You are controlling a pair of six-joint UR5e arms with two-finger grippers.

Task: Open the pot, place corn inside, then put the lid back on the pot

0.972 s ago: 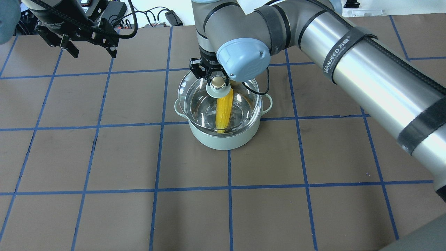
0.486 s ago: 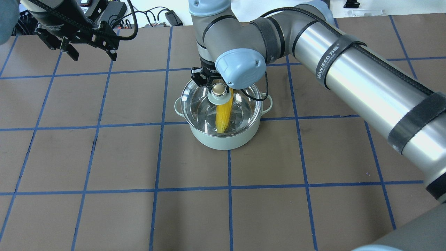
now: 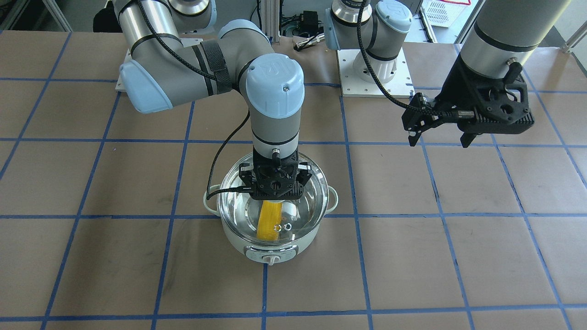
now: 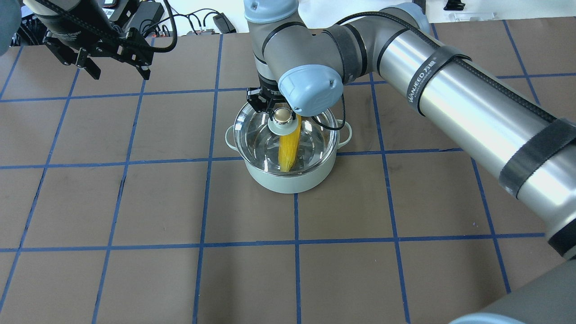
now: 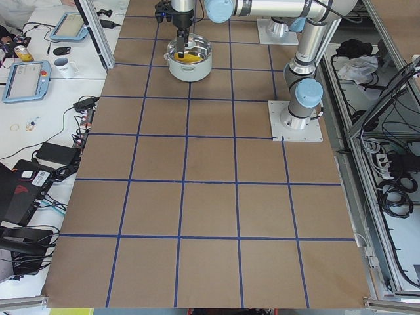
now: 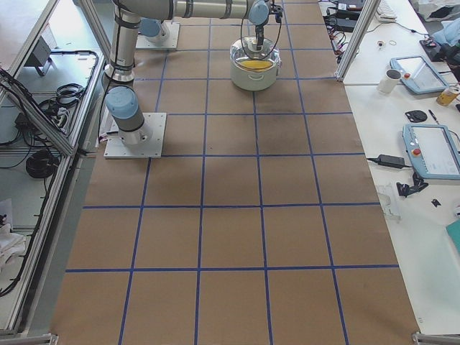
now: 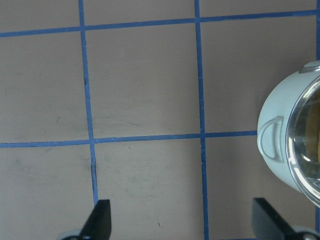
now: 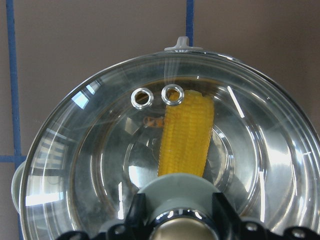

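The pale mint-green pot [image 4: 288, 182] stands mid-table, its control knob toward the far side [image 3: 270, 259]. The yellow corn [image 4: 288, 148] lies inside it and shows through the glass in the right wrist view [image 8: 187, 135]. The clear glass lid [image 4: 256, 135] sits level on the pot's rim, its two vent holes toward the far side [image 8: 157, 96]. My right gripper [image 4: 281, 114] is shut on the lid's beige knob, straight above the pot [image 3: 275, 192]. My left gripper [image 4: 119, 72] is open and empty, raised well to the pot's left [image 3: 438, 141].
Brown table surface [image 4: 135, 202] with a blue tape grid all around the pot. In the left wrist view the pot's loop handle [image 7: 272, 140] is at the right edge. Cables and devices [image 4: 189, 22] lie beyond the table's far edge.
My right gripper has lowered the lid, which hung a little above, down onto the pot's rim. My left gripper has drifted slightly.
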